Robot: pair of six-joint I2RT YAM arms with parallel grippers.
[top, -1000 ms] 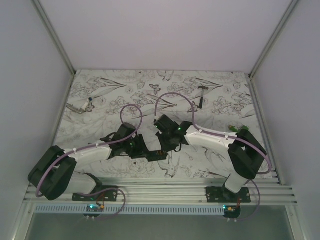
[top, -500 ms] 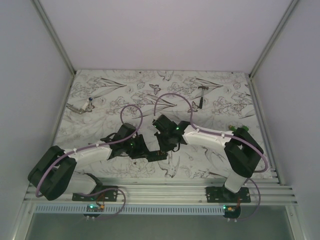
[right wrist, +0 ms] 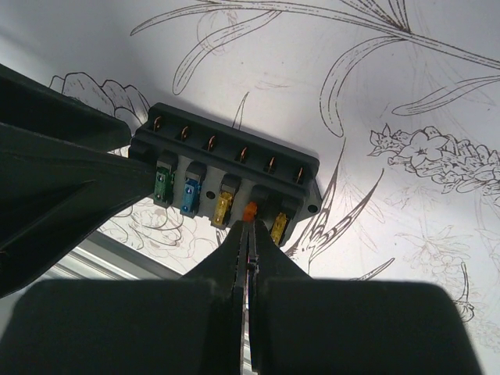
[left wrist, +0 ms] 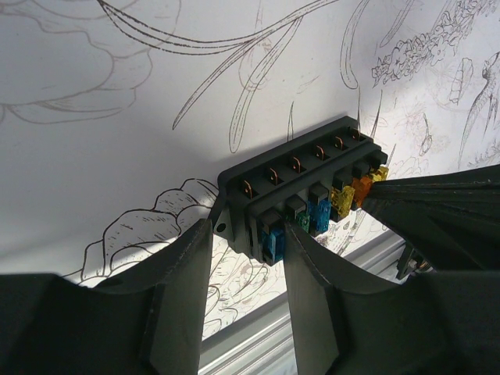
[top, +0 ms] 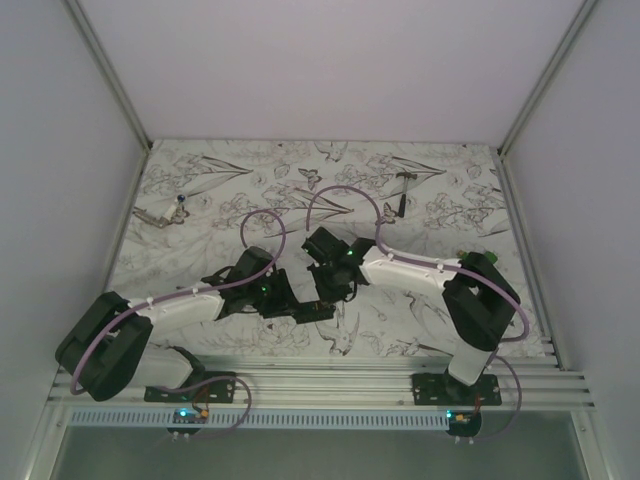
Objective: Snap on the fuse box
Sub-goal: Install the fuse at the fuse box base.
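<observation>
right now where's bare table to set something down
Bare: the far strip between the small metal tool and the hammer, and the far right corner past the hammer. Crowded: the centre, where the left arm and right arm meet at the fuse box.

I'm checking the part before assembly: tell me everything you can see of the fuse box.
The fuse box is a black, plastic-looking rectangular block with a mounting ear at each end, six metal terminals along one side and coloured blade fuses beside them: blue, green, yellow and orange. It sits low over the patterned table near its front edge. The left gripper clasps one end; the right gripper, shut, has its tip at the orange fuse.
</observation>
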